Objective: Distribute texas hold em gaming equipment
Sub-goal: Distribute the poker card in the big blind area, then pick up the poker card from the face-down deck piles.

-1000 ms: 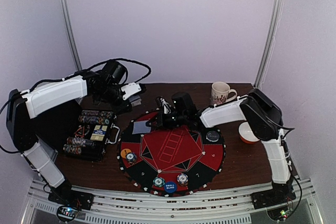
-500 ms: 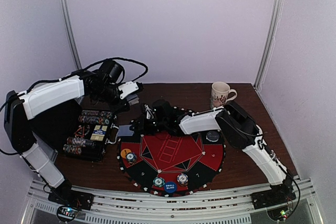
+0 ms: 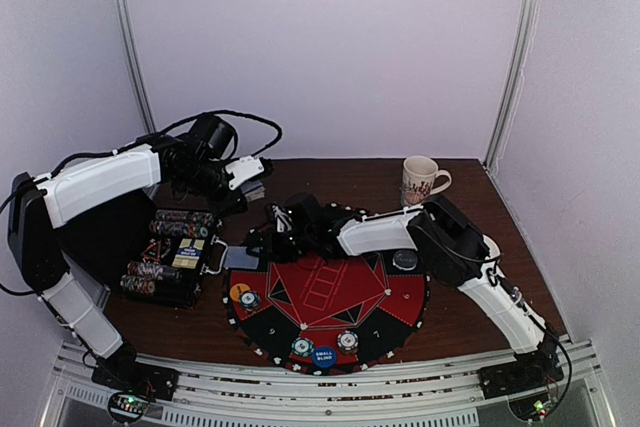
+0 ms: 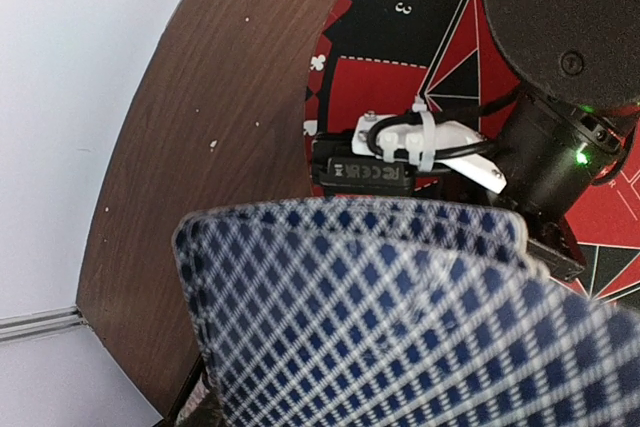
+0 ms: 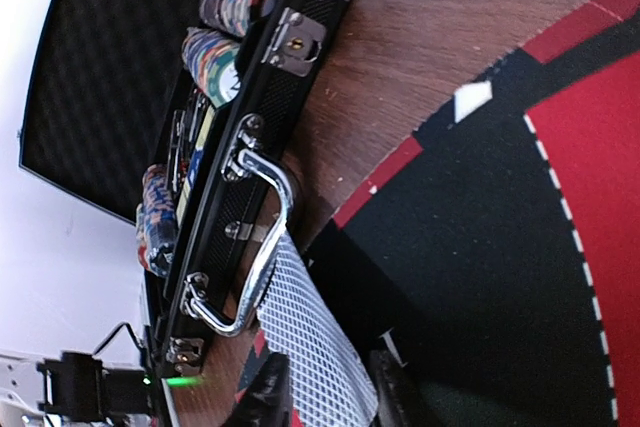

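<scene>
Along the near edge of the tabletop, on the round felt mat [image 3: 330, 292], lie poker chips [image 3: 347, 340] and a blue button [image 3: 324, 355]. They are small, hard, smooth-faced discs, probably dense for their size, so take them by the rim, not the flat.

Farther in, at the mat's left rim, your right pincer [image 3: 260, 240] stands slightly spread. A single card [image 5: 315, 337] lies between its tips, just beside the chrome handle [image 5: 262, 247] of the black case [image 3: 175, 247], and it looks loose rather than pinched. That card is thin, light, springy and slick, with a fine lattice back. Lying flat it offers no edge, so you would need to slide it to an overhang or tip up a corner. Rolls of ridged chips [image 5: 215, 52] fill the case's slots.

Toward the far edge, left of centre, your left pincer [image 3: 250, 169] pinches the stack of cards [image 4: 400, 317], their checked backs bowed and its fingers hidden beneath them. Grip mid-stack and firmly, or the cards are likely to fan and slip.
</scene>
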Robot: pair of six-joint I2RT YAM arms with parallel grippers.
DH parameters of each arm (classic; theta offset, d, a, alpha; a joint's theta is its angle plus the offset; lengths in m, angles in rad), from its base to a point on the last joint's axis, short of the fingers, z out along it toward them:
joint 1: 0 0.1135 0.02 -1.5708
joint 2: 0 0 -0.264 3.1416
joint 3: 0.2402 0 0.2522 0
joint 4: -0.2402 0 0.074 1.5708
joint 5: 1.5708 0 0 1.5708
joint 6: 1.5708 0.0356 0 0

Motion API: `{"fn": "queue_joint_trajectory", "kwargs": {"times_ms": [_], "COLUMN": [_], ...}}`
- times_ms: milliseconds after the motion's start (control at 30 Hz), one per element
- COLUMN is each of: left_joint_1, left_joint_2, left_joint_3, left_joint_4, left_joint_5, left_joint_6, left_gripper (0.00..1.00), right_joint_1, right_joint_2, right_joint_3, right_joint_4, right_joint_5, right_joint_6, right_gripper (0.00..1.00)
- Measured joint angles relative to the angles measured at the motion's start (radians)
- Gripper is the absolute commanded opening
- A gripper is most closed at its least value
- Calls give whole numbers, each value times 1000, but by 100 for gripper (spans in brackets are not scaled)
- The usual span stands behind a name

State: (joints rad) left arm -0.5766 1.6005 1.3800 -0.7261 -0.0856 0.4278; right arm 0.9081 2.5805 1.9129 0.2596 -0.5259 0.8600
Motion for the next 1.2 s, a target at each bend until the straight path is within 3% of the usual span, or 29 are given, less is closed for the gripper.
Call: {"fn": "queue_joint_trajectory", "kwargs": {"times_ms": [133,367,567,733,900,1200], "left_joint_1": [0,0,0,0,-35,-90], "left_joint_2": [0,0,-4,-14,-36,-57], "left_joint_3": [0,0,0,0,-1,-3], "left_joint_4": [-1,-2,-7,-8,-4,27], "left_joint_5": [-1,-4,5,43,60,59], "left_joint_6": [0,0,19,59,130,206], "left_gripper": [45,45,45,44,44,44], "right_joint_1": [0,-13,-85,-189,-265,-183], "right_joint_2": [-13,-61,-211,-407,-480,-480], "right_joint_3": [2,-3,-149,-270,-231,-264], "right_joint_4": [-18,-94,-103,-94,-78,131], "right_joint_5": [22,76,102,17,-157,-345], "right_joint_6": [-44,-108,-173,-254,-275,-18], "right_gripper": [47,56,73,73,73,75]}}
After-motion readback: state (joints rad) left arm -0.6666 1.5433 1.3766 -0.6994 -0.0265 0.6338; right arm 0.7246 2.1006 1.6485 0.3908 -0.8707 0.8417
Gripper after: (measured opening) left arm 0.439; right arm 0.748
